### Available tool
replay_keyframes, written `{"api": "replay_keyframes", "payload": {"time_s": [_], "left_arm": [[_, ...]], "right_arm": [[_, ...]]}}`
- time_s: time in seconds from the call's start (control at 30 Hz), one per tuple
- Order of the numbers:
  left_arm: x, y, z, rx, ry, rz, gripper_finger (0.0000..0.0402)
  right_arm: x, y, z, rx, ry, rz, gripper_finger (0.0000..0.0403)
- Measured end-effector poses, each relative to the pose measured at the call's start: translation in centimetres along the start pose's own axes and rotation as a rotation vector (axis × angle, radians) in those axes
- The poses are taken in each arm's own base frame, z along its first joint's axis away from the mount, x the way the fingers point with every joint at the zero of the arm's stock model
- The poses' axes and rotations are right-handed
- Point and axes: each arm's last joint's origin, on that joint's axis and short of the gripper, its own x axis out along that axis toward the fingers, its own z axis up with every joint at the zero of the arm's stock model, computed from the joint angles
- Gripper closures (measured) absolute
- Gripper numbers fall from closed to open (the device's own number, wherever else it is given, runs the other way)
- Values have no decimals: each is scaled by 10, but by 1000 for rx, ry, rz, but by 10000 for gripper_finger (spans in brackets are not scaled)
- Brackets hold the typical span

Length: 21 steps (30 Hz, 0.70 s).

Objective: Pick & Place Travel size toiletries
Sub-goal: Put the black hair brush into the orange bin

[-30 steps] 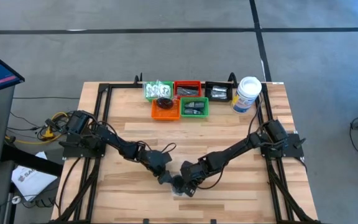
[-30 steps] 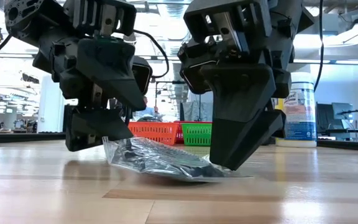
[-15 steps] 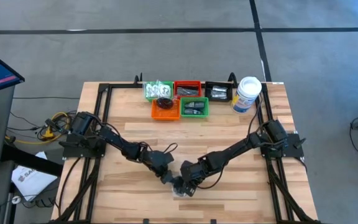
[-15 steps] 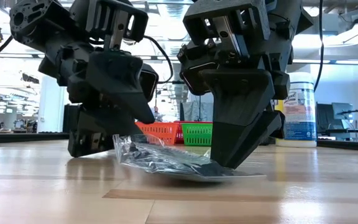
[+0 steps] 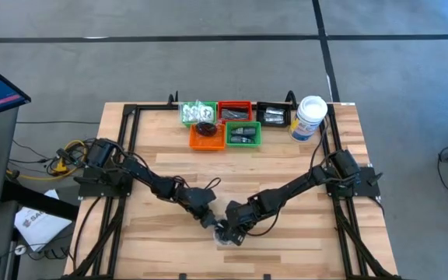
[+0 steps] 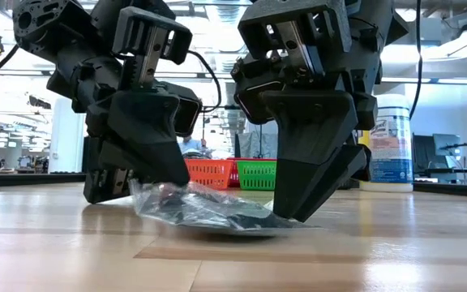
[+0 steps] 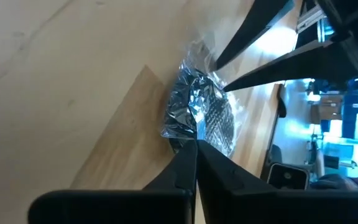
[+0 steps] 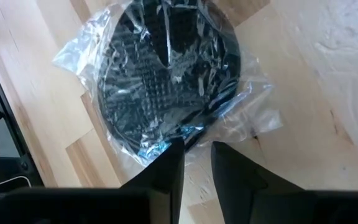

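— Overhead findings first, please: where do we place the item?

— We place the black round piece in plastic (image 5: 222, 233) on the wooden table (image 5: 302, 179), near the front edge and roughly midway across. Both arms reach inward to it. We note the left gripper (image 5: 209, 222) at its left side and the right gripper (image 5: 230, 231) at its right, the two nearly meeting over the packet. At the far side of the table we record an orange tray (image 5: 207, 137), a green tray (image 5: 243, 134), a red tray (image 5: 235, 110), a black tray (image 5: 273, 114), a pile of clear packets (image 5: 196, 112) and a white canister (image 5: 309, 117).

— And level with the table top?

— We see the packet (image 6: 205, 209) lying on the wood. The left gripper (image 6: 144, 174) presses down on one crumpled end of it; the right gripper (image 6: 298, 212) stands tip-down on the opposite end.

— Left wrist camera?

— We find the left fingers (image 7: 185, 168) closed tight together, with the edge of the wrapper (image 7: 188, 115) pinched at their tips. The other arm's fingers show beyond the packet.

— Right wrist camera?

— We see the black disc (image 8: 166, 74) filling its clear bag. The right fingers (image 8: 169, 165) stand a narrow gap apart at the bag's edge, and we judge the plastic rim to be caught between them.
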Motion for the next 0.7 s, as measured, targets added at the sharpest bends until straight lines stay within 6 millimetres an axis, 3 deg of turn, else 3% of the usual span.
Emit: {"api": "replay_keyframes", "payload": {"time_s": [0.27,0.6,0.7], "left_arm": [[-15,-8,1,95,-11,16,401],[-18,-7,-5,109,43,53,401],[-18,-6,-6,100,15,69,396]], "right_arm": [[-3,0,4,-44,-3,10,328],[-48,8,27,-97,-90,78,302],[-52,7,32,-103,-105,87,298]]}}
